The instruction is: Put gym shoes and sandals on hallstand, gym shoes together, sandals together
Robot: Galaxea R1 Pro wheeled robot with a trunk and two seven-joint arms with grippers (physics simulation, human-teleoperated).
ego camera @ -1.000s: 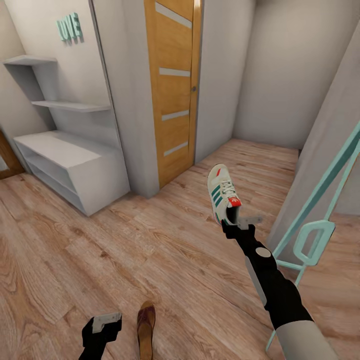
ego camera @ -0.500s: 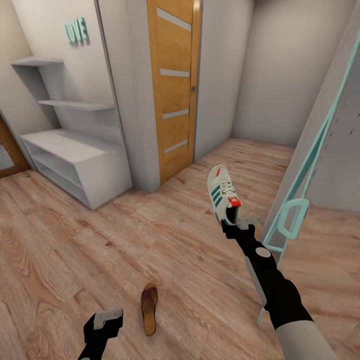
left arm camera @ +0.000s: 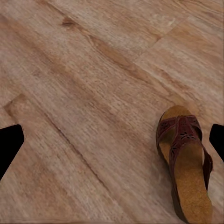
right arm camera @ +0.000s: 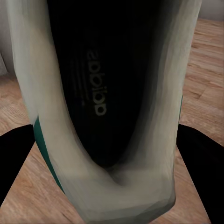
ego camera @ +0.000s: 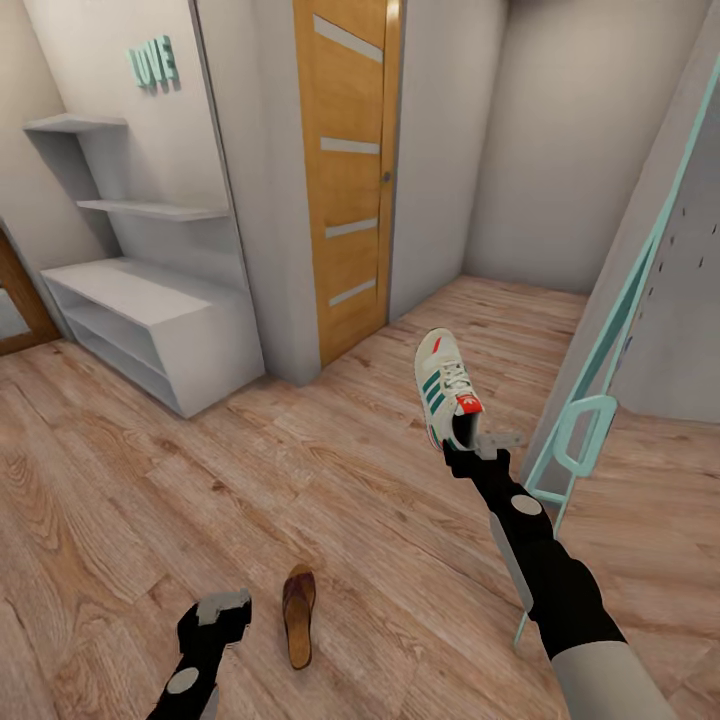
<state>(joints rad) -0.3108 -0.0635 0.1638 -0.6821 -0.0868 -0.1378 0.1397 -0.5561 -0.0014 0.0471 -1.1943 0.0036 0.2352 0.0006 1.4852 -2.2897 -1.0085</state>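
Surroundings: the hallstand (ego camera: pixel 150 320), light grey, stands far left against the wall. A wooden door (ego camera: pixel 345 180) with pale horizontal strips is right of it, past a grey wall corner. Teal "LOVE" letters (ego camera: pixel 152 66) hang on the wall above the floating shelves. At right a teal-framed panel (ego camera: pixel 610 380) with a loop handle leans close to the right arm. Only a sandal lies on the corridor floor (ego camera: pixel 330 490) between the robot and the hallstand.

Right gripper (ego camera: pixel 470 448): pinching a gym shoe (ego camera: pixel 447 396) at the heel end, toe pointing up and away, held clear of the floor. In the right wrist view the shoe's dark insole (right arm camera: pixel 100 84) faces the camera and black fingers (right arm camera: pixel 198 154) flank it on both sides.

Left gripper (ego camera: pixel 222 610): low and near, just left of a sandal (ego camera: pixel 297 628) lying flat on the floor, not touching it. In the left wrist view the fingertips (left arm camera: pixel 9 144) are spread wide at the frame edges, the sandal (left arm camera: pixel 186 163) near one of them, footbed up.

Versus 0.5 s ago: the room view is unchanged; the left gripper has moved up and slightly toward the sandal. The right arm and shoe are unchanged.

Containers: the hallstand's bench top, lower shelf rows and upper shelves hold nothing.
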